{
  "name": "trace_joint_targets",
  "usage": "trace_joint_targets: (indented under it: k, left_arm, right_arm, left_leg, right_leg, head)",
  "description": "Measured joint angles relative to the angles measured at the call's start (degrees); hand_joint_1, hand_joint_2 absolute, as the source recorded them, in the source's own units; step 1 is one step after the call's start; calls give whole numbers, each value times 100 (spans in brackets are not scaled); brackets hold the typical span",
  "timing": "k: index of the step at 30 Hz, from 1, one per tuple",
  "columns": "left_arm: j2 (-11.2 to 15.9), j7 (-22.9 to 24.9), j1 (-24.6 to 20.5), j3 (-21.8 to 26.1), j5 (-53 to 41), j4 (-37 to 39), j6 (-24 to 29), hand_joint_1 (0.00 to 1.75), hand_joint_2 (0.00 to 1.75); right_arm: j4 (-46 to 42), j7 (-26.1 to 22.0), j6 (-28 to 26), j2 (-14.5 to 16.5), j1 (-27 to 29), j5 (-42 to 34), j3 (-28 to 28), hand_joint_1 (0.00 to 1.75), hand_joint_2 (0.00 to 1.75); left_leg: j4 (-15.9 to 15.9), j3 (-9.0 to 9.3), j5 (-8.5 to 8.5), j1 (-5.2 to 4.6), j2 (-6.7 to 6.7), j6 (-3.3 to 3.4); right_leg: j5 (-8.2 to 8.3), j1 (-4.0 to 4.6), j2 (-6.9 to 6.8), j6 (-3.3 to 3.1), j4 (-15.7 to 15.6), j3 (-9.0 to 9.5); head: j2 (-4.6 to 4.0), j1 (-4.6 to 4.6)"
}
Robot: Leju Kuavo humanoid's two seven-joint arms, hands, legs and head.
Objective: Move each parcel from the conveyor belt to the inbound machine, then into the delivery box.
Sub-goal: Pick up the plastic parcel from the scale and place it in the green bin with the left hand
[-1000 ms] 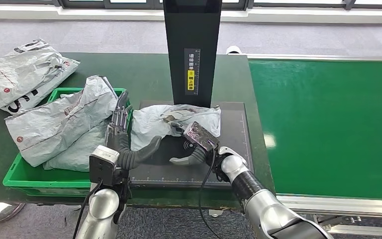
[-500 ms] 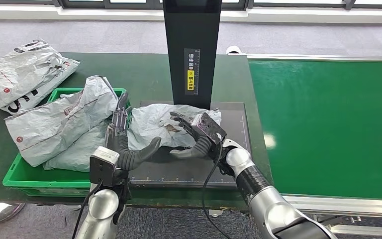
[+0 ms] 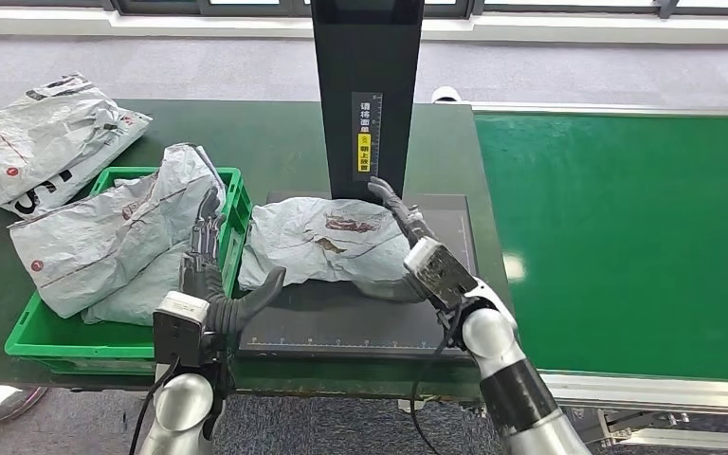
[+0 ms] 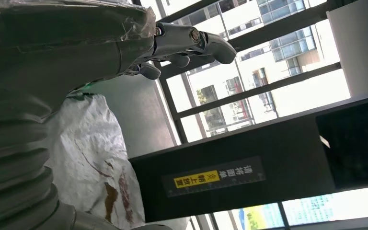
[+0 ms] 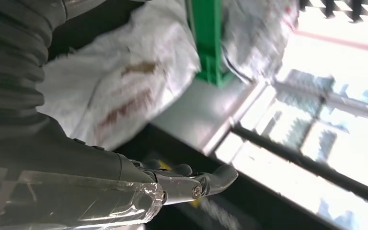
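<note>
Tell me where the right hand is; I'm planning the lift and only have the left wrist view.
Observer: In the head view the right hand stands at the right edge of the parcel, fingers stretched toward the black column, holding nothing.
Operator: And how does the left hand sit against the parcel?
Observer: The left hand is at the parcel's left edge, thumb pointing at it, fingers apart and raised beside the green bin.
Operator: What's in that bin?
Observer: Grey mail bags are piled in it and spill over its rim.
</note>
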Motion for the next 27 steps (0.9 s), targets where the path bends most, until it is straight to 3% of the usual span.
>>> trace_joint_targets:
  k: [5, 12, 19, 27]
  left_arm:
    - [-2, 264, 135, 149, -643, -107, 147, 0, 175]
    - [-2, 905, 15, 163, -1983, 81, 306, 0, 175]
    - [0, 1676, -342, 62, -3772, 805, 65, 0, 175]
    - [-55, 2163, -1343, -228, -5380, 2477, -691, 0, 175]
  right_arm:
    - [-2022, -7, -859, -16, 1282, 133, -583, 0, 175]
    - [-3252, -92, -1029, 146, 2452, -97, -1308, 0, 175]
    - [-3372, -75, -822, 281, 2731, -152, -1679, 0, 175]
    - [-3279, -3, -546, 368, 2651, -90, -1755, 0, 175]
  left_leg:
    - [0, -1, -11, 0, -8, 4]
    - [0, 5, -18, -1, 1, 4]
    - [0, 12, -14, -1, 11, 4]
    - [1, 13, -10, -1, 8, 5]
  right_leg:
    - [-16, 0, -12, 1, -1, 4]
    - [-18, -1, -7, 0, -3, 5]
    - [-11, -1, 3, -3, -1, 7]
    - [-7, -1, 3, 0, 0, 13]
  head:
    - [0, 0]
    - [0, 1]
    - [0, 1]
    - [0, 1]
